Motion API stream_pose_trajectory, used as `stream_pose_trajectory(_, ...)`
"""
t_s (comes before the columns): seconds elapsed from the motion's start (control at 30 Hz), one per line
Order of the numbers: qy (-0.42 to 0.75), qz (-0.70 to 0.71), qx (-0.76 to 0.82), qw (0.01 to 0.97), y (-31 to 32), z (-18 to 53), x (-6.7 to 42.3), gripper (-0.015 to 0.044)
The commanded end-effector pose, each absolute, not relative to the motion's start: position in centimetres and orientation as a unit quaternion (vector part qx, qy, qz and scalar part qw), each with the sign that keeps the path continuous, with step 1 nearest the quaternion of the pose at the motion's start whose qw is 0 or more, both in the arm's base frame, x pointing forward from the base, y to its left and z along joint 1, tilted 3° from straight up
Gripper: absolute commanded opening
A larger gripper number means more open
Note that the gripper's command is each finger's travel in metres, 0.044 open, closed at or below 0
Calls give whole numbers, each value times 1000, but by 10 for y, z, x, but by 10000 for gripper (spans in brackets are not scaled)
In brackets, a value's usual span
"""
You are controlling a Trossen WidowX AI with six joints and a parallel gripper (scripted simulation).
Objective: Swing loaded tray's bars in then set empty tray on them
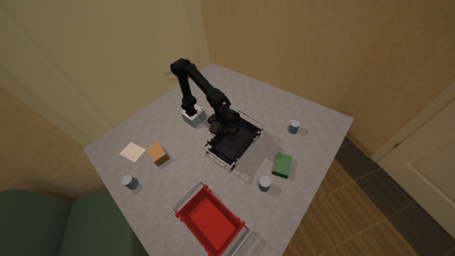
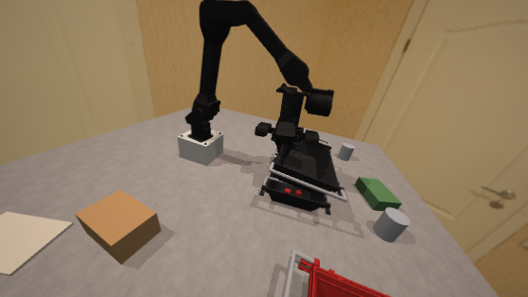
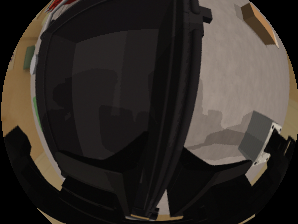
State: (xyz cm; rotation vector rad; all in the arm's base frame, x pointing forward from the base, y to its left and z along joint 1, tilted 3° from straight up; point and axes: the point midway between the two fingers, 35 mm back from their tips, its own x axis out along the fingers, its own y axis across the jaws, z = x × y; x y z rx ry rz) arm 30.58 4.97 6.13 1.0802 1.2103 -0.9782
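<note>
The loaded black tray (image 1: 215,155) (image 2: 294,200) stands mid-table with two red blocks (image 2: 292,191) showing inside. A wire bar (image 2: 308,184) lies across its near end. My gripper (image 1: 216,126) (image 2: 284,138) (image 3: 154,136) is shut on the side wall of the empty black tray (image 1: 236,143) (image 2: 309,165) (image 3: 113,83). It holds that tray over the loaded one. The empty tray is tilted, with its end at the gripper higher and its near end low by the wire bar. I cannot tell whether it touches the bar. The far bar is hidden.
A red tray (image 1: 209,220) (image 2: 331,284) lies at the table's front edge. A green block (image 1: 282,164) (image 2: 378,192) and grey cylinders (image 1: 293,126) (image 1: 265,183) (image 2: 391,224) stand to the right. A brown box (image 1: 156,152) (image 2: 117,224) and cream sheet (image 1: 132,152) lie left. The arm's base (image 1: 192,115) is behind.
</note>
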Motion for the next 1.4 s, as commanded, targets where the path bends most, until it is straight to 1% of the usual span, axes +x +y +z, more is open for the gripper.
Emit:
stream_pose_trajectory(0.0,529,-430,452,576,48,54,297,0)
stream_pose_trajectory(0.93,529,-430,452,576,48,54,297,0)
stream_pose_trajectory(0.97,519,-420,462,584,50,61,305,0)
stream_pose_trajectory(1.37,529,-430,452,576,47,46,295,0)
